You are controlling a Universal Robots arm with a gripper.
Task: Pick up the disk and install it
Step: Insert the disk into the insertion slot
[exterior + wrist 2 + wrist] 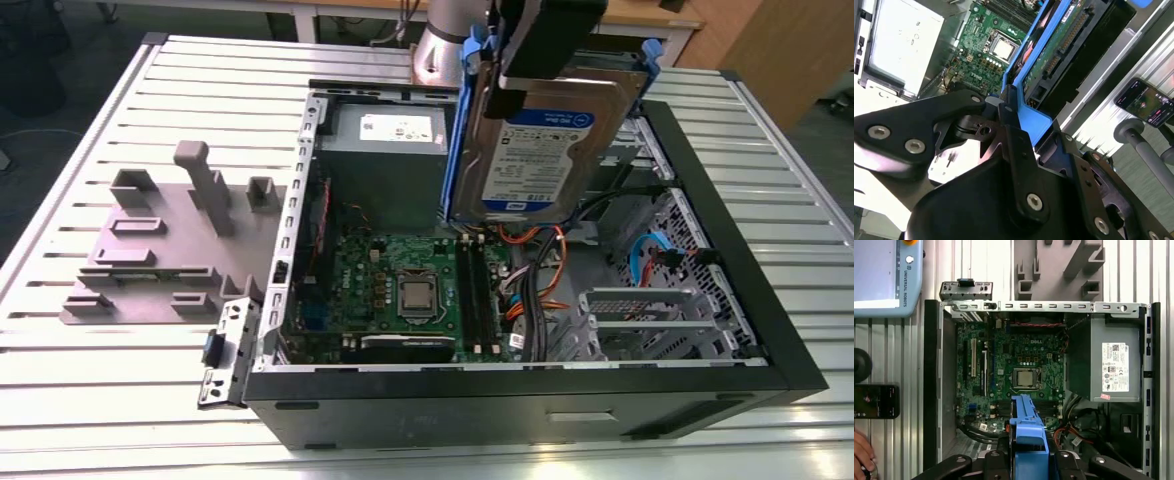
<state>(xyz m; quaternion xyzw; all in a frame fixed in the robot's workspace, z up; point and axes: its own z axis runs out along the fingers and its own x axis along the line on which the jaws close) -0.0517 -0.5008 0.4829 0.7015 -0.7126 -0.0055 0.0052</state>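
Above the open computer case (441, 405), I have the gripper (531, 88) clamped on the disk (541, 150), its fingers (1016, 140) pinching the top edge of the bright blue carrier. The disk hangs nearly upright in the air, label side facing the exterior camera, clear of the case floor. Behind it in the exterior view stands the grey power supply (384, 150) with its white sticker, just beside the disk's edge. Lower down lies the green motherboard (387, 285) with its bare silver processor (416, 297). A tangle of orange and black cables (550, 255) shows just below the disk's lower edge. Toward the exterior view's right, a blue cable (654, 255) runs near the case wall, and a grey metal drive cage (647, 320) sits in the near corner. In the first wrist view I look straight down past the carrier onto the board. The case rests on a slatted metal table (80, 400). A grey fixture plate (160, 245) with upright blocks lies on the exterior view's left, and a phone (876, 401) lies on the slats beside the case.
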